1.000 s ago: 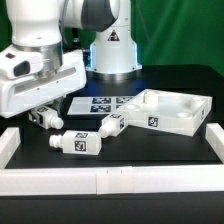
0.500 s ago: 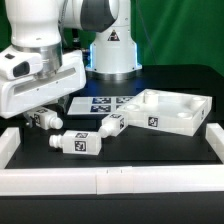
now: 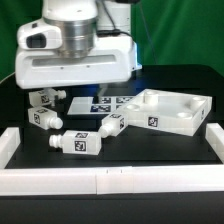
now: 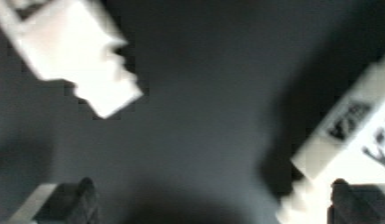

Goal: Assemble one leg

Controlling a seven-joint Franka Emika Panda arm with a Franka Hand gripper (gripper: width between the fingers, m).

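- The gripper point(image 4: 214, 200) hung above the far side of the black table point(image 3: 150, 152). In the wrist view its fingers stood wide apart with only bare table between them, so it carried nothing.
- Four legs lay loose. The far-left leg point(image 3: 44, 99) and the second leg point(image 3: 44, 119) sat towards the exterior view's left, and the front leg point(image 3: 78, 141) lay nearer. The fourth leg point(image 3: 113, 123) rested just beside the tray-like panel point(image 3: 185, 120).
- What mattered was that no leg lay between the fingers. The left pair sat lower, off to the exterior view's left of the wrist.
- The front leg lay on its side, long axis left to right, narrow end leftward.
- Likely needed: a sideways shift, then a descent.
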